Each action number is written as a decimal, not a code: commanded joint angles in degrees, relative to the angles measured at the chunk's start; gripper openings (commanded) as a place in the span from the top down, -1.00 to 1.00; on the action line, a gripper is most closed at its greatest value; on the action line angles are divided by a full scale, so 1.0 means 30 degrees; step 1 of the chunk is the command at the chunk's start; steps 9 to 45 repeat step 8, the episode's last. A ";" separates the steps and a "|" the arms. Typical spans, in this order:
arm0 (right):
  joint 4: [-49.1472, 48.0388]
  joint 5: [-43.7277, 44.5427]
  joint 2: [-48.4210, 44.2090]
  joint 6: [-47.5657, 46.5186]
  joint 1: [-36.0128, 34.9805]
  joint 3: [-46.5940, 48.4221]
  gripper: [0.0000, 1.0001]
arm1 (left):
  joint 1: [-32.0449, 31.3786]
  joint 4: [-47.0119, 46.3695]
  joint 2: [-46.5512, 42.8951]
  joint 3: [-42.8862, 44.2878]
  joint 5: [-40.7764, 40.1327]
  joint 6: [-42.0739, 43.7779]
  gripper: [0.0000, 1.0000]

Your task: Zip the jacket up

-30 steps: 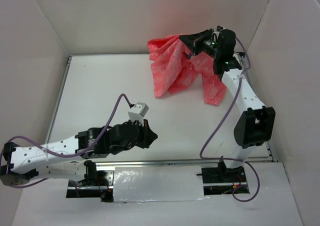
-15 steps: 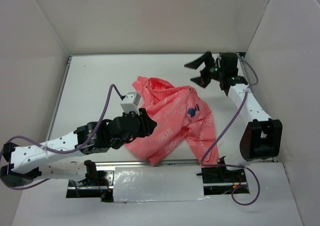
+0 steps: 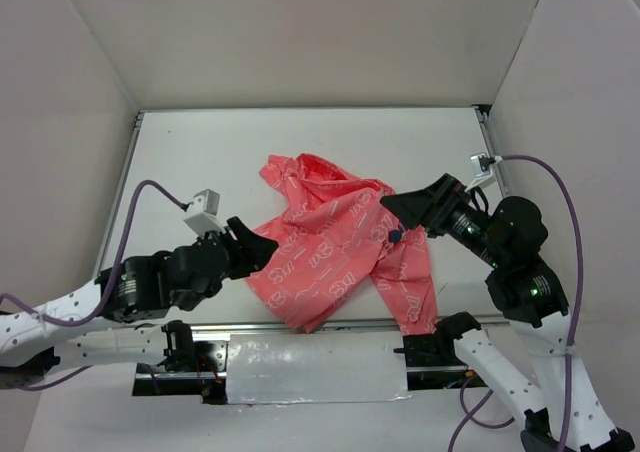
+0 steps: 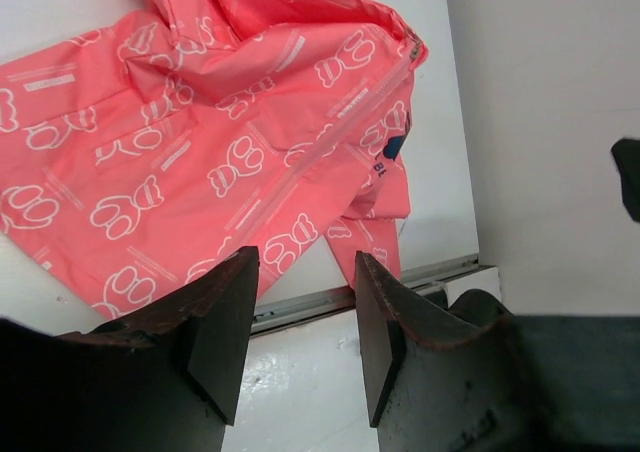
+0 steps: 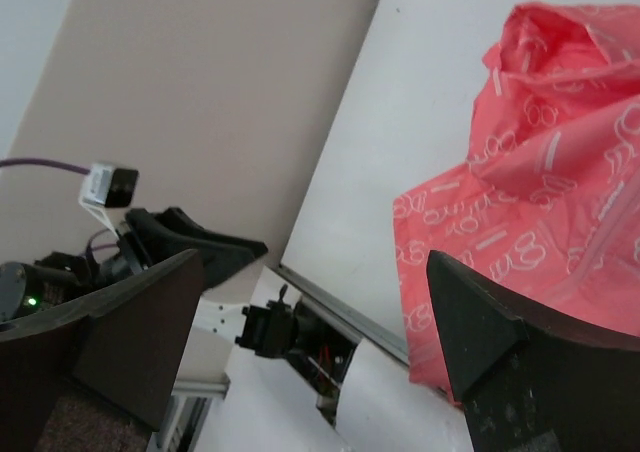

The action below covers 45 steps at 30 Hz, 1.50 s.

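**Position of the jacket.** The jacket (image 3: 320,252) lies crumpled, front side up, on the white table (image 3: 200,162). It stretches from the far half of the surface to the near edge, between the two arms. Its loosely bunched far end lies beyond the middle of the table, and its near edge reaches the metal rail (image 3: 230,325) along the table's near side.

**Orientation.** The long axis runs on a diagonal. In the left wrist view, the zip line (image 4: 300,162) runs from the collar end at the far right down to the hem at the near left. The blue emblem (image 3: 394,235) sits just beside the upper part of this line, on the side towards the right arm. One sleeve (image 3: 412,287) extends from the emblem area towards the near edge, and its end overlaps the rail. Whether the zip teeth are joined along the line cannot be told from the pictures.

**Left gripper.** The left gripper (image 3: 258,250) is at the jacket's left edge. In the left wrist view its two fingers (image 4: 225,322) stand clearly apart with nothing between them, and pink fabric and bare table show through the gap. Whether the fingertips touch the fabric cannot be told.

**Right gripper.** The right gripper (image 3: 408,212) is at the jacket's right side, near the emblem. In the right wrist view its fingers (image 5: 480,332) are spread wide, at opposite sides of the frame. They hold nothing, and the jacket is visible beyond them.
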<state>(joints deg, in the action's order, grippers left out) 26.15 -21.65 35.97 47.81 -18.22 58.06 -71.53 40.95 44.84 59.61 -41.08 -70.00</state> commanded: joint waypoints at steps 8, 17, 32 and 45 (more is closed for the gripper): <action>0.2797 0.4257 0.0814 -0.2462 -0.2745 0.3380 -1.00 | 0.0053 0.0327 0.0726 0.3359 -0.2186 0.1357 -0.17; 0.2797 0.4257 0.0814 -0.2462 -0.2745 0.3380 -1.00 | 0.0053 0.0327 0.0726 0.3359 -0.2186 0.1357 -0.17; 0.2797 0.4257 0.0814 -0.2462 -0.2745 0.3380 -1.00 | 0.0053 0.0327 0.0726 0.3359 -0.2186 0.1357 -0.17; 0.2797 0.4257 0.0814 -0.2462 -0.2745 0.3380 -1.00 | 0.0053 0.0327 0.0726 0.3359 -0.2186 0.1357 -0.17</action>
